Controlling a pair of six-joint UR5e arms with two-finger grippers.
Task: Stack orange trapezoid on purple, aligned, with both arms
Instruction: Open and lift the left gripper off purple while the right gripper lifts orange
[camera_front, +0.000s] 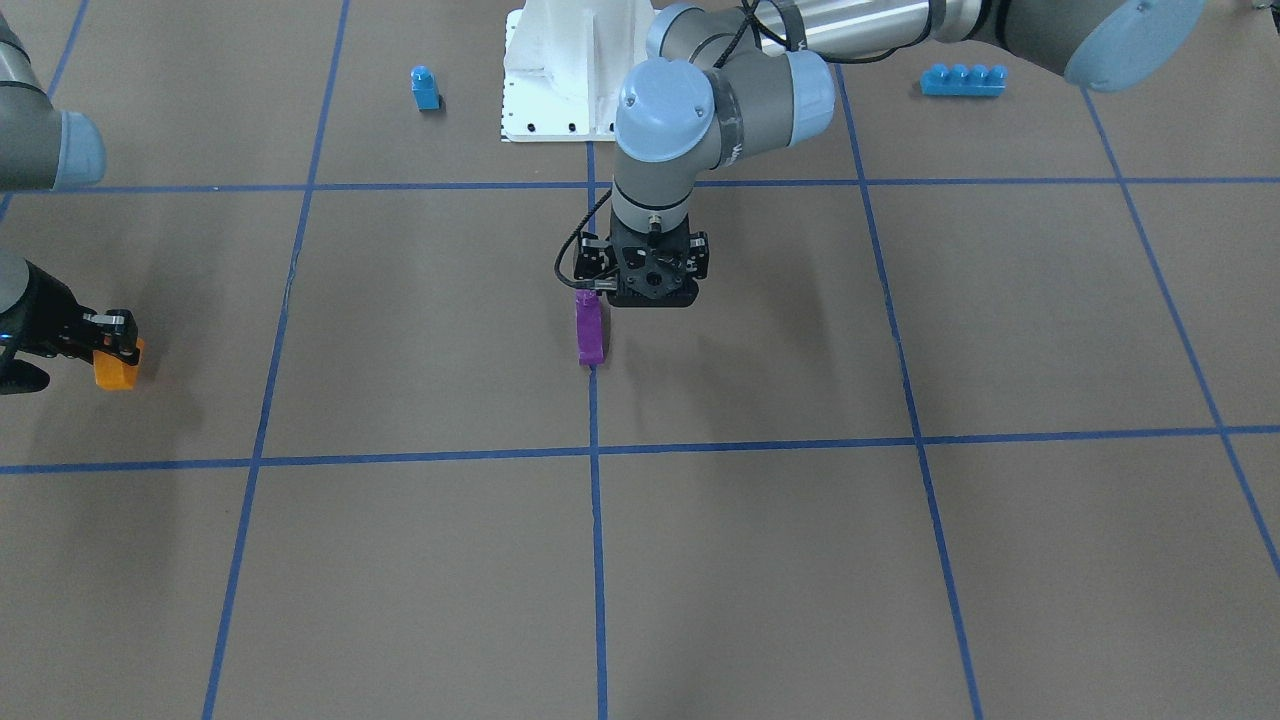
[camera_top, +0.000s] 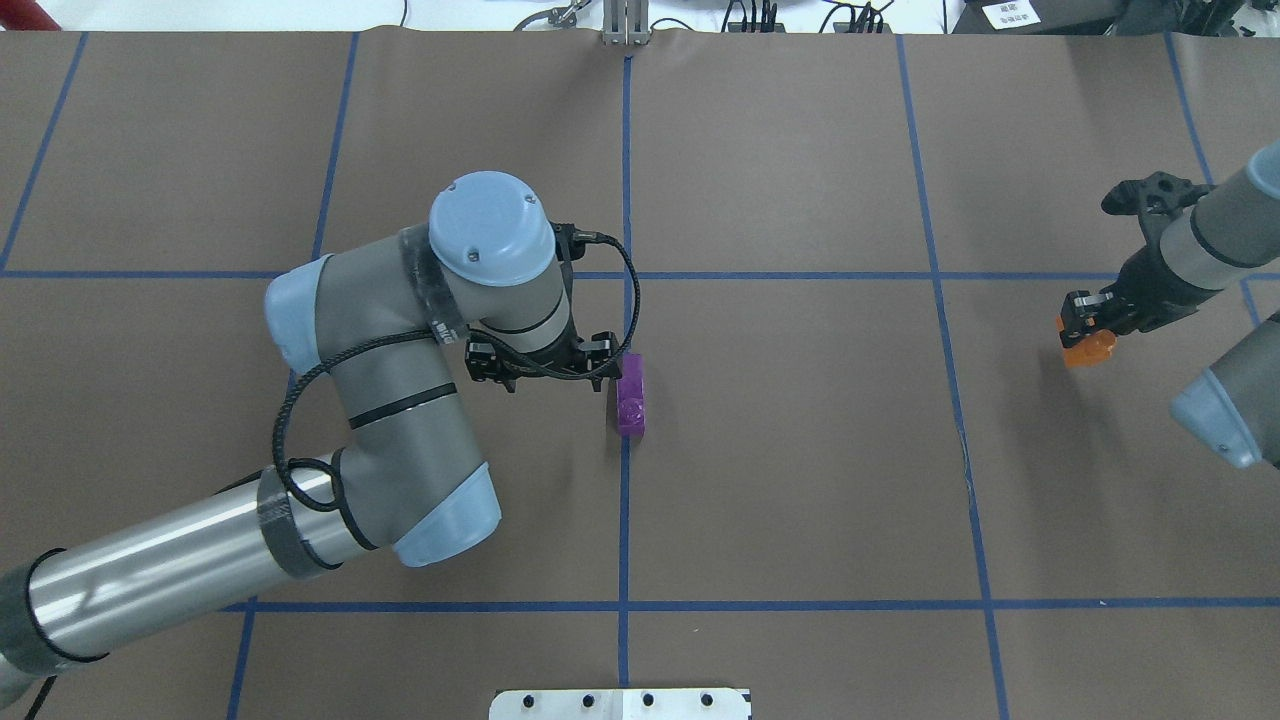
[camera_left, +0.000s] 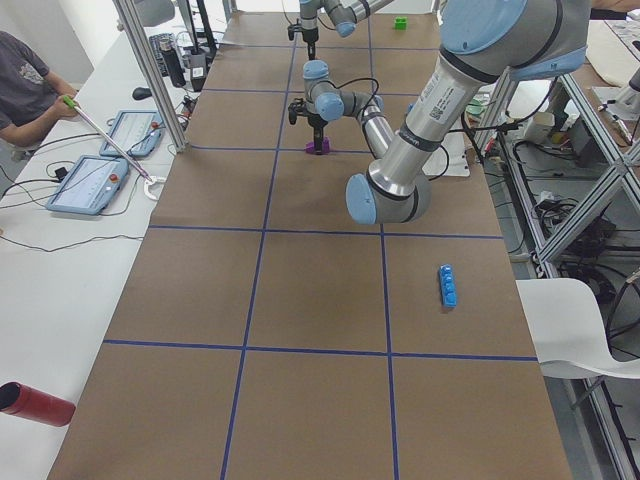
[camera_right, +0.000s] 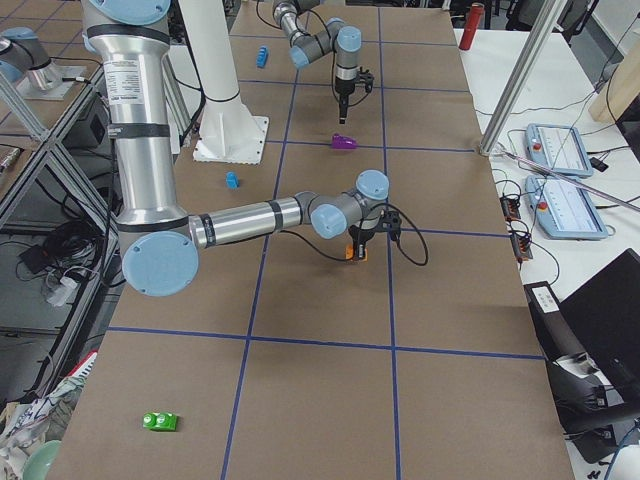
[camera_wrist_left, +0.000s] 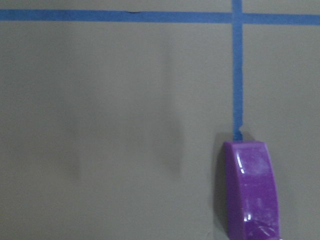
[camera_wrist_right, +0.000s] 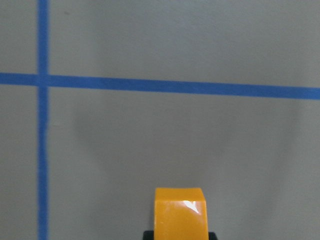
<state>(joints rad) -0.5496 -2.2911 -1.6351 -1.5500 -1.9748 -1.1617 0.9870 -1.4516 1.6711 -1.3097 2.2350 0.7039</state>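
The purple brick (camera_top: 630, 396) stands on the centre tape line and also shows in the front view (camera_front: 590, 330) and at the lower right of the left wrist view (camera_wrist_left: 251, 192). My left gripper (camera_front: 655, 292) hangs just beside and above it without touching it. Its fingers are hidden under the wrist, but two separate finger shadows fall on the table, so it looks open and empty. My right gripper (camera_top: 1085, 325) is shut on the orange trapezoid (camera_top: 1090, 348), low over the table far to the right. The orange trapezoid also shows in the front view (camera_front: 118, 372) and the right wrist view (camera_wrist_right: 180, 212).
A small blue one-stud brick (camera_front: 425, 88) and a long blue four-stud brick (camera_front: 963, 79) lie near the white robot base (camera_front: 560, 90). A green brick (camera_right: 160, 421) lies at the table's right end. An operator (camera_left: 25, 85) sits at the side bench.
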